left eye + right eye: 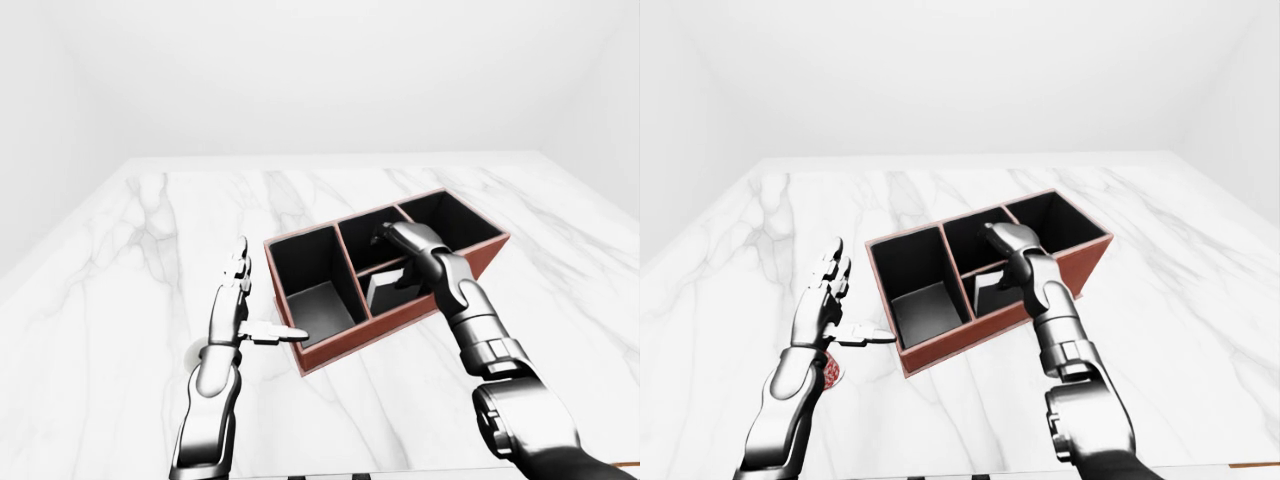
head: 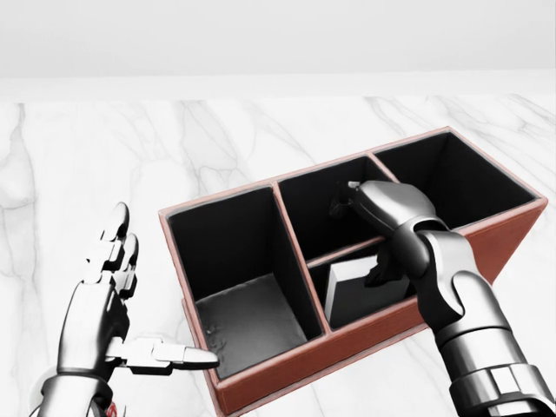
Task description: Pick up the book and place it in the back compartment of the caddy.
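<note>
Head view: the book (image 2: 360, 294) stands inside the lower middle compartment of the caddy (image 2: 365, 340), centre-right of frame, leaning on the divider. Right hand (image 2: 382, 208) hovers just above it, fingers loosely curled, gripping nothing. Left hand (image 2: 109, 295) is held lower left above the marble table (image 2: 87, 165), fingers spread, thumb pointing toward the caddy's near left corner.

Both arms are polished silver-grey metal with dark reflections. The left hand (image 2: 113, 300) has slim, segmented fingers with dark joint lines and a pointed thumb; a red-and-white object shows on the table behind it. The right hand (image 2: 387, 208) is a rounded glossy shell. Its forearm is thick and cylindrical, with a ribbed collar near the wrist.
</note>
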You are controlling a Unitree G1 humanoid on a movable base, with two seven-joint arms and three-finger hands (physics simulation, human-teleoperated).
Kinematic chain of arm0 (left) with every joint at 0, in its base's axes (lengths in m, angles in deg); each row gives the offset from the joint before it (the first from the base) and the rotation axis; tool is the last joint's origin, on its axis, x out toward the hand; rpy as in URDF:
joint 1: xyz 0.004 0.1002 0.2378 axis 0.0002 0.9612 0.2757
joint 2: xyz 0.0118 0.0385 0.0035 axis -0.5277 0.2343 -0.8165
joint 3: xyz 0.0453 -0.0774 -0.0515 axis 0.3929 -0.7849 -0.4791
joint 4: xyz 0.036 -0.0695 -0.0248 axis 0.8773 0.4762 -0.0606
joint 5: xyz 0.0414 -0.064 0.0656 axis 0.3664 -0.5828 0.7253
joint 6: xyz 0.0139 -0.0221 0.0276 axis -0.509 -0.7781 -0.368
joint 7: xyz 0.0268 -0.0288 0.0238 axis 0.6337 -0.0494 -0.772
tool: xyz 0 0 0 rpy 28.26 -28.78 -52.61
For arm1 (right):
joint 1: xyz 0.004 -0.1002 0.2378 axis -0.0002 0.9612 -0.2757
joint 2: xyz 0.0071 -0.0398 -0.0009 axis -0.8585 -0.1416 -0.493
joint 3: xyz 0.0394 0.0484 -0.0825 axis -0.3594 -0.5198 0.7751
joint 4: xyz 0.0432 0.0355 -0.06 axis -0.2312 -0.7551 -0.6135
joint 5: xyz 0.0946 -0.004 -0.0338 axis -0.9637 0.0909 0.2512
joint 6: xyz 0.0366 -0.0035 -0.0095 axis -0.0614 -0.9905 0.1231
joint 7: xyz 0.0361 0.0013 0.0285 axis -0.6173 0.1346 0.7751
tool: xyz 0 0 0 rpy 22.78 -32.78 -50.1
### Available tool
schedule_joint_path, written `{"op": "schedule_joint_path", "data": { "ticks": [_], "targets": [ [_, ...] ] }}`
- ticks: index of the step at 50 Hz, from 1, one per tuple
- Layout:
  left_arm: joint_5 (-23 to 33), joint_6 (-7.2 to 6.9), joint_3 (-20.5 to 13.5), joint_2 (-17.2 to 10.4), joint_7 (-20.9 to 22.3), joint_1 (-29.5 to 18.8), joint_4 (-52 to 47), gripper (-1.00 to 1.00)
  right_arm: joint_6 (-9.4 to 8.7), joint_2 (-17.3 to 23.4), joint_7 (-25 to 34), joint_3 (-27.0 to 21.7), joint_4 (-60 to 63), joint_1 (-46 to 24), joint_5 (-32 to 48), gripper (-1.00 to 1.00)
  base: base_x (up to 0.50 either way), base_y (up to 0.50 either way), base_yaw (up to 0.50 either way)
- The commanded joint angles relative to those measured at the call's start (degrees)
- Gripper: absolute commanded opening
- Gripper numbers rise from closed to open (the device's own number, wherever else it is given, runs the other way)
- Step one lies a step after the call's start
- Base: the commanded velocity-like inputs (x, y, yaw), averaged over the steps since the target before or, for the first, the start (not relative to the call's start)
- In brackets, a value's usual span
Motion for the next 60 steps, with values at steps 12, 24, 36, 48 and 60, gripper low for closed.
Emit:
{"op": "schedule_joint_path", "data": {
  "ticks": [12, 24, 36, 48, 60],
  "targets": [
    [0.2, 0.0, 0.19, 0.02, -0.12, 0.06, 0.33, 1.0, 0.24, -0.03, -4.71, -0.92, 0.8, -0.33, 3.25, 1.0, 0.01, 0.0, 0.01],
    [0.18, 0.0, 0.18, 0.02, -0.11, 0.13, 0.28, 1.0, -2.27, -0.37, -1.37, -2.42, 10.09, 3.6, 0.89, 1.0, 0.0, 0.0, 0.0],
    [0.28, 0.0, 0.21, 0.02, -0.19, 0.08, 0.37, 1.0, -6.35, -0.89, 4.24, -3.79, 23.43, 7.91, -1.7, 1.0, 0.0, 0.0, 0.0],
    [0.29, 0.0, 0.17, 0.02, -0.16, 0.19, 0.02, 1.0, -8.9, -1.73, 6.09, -4.64, 30.89, 11.0, -4.22, 1.0, 0.0, 0.0, 0.0],
    [0.39, 0.0, 0.28, 0.05, -0.19, 0.25, 0.38, 1.0, -8.9, -2.67, 6.77, -5.55, 38.59, 14.99, -7.58, 1.0, 0.0, 0.0, 0.0]
  ]
}}
